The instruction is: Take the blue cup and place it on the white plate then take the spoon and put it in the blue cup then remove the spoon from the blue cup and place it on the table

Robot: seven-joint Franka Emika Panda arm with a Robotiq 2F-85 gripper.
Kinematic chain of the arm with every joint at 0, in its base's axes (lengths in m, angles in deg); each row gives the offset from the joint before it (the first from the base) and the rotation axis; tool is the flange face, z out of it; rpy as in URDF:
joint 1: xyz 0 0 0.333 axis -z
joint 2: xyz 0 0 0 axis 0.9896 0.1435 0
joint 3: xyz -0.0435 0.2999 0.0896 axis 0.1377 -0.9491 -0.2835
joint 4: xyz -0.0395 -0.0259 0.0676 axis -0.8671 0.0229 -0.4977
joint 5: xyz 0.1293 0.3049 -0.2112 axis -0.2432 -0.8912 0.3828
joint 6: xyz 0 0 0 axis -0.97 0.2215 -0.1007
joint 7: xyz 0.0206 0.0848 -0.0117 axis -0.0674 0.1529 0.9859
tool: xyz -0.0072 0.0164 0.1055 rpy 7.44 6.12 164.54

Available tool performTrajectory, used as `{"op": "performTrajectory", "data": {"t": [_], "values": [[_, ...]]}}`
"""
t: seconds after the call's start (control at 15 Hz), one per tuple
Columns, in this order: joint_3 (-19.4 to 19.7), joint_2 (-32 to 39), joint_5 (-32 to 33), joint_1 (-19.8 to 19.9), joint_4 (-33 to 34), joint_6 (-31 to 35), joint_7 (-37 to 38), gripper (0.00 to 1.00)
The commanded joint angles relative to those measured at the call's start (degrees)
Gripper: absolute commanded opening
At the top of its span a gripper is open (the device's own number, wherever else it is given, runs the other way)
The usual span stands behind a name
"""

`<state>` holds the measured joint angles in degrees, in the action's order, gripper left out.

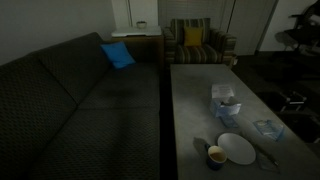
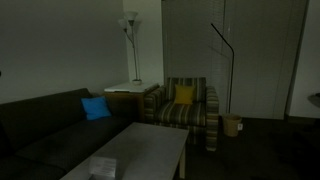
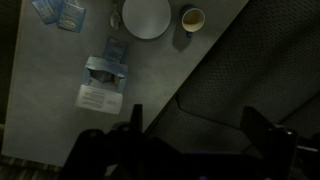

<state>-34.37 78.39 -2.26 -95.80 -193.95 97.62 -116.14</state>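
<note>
I am holding my pincer (image 3: 192, 128) wide open above the dim grey counter (image 3: 45, 65), the blue cup (image 3: 193, 19) sitting just beside the white plate (image 3: 147, 17), the spoon lying beside the plate too, and the dark sofa (image 3: 255, 70) running alongside.

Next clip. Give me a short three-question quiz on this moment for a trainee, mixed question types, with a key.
1. True or false: the blue cup already stands on the white plate.
2. Pick one. In the wrist view the gripper is: A) open and empty; B) shut on the cup; C) shut on the plate.
3. Fill the gap: the cushion on the striped armchair is ____ in colour.

Key: 1 false, the cup stands on the table beside the plate; 2 A; 3 yellow.
</note>
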Motion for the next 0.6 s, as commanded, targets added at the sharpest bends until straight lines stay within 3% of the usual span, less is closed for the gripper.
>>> {"op": "performTrajectory", "data": {"t": [0.0, 0.2, 0.53], "values": [[-2.9, 9.5, -7.8, 1.8, 6.7, 4.2, -4.0, 1.0], [-6.0, 15.8, -11.4, 4.6, 12.4, 3.8, -5.6, 1.0], [-7.7, 25.4, -10.7, 7.6, 19.7, 3.4, -5.0, 1.0]]}}
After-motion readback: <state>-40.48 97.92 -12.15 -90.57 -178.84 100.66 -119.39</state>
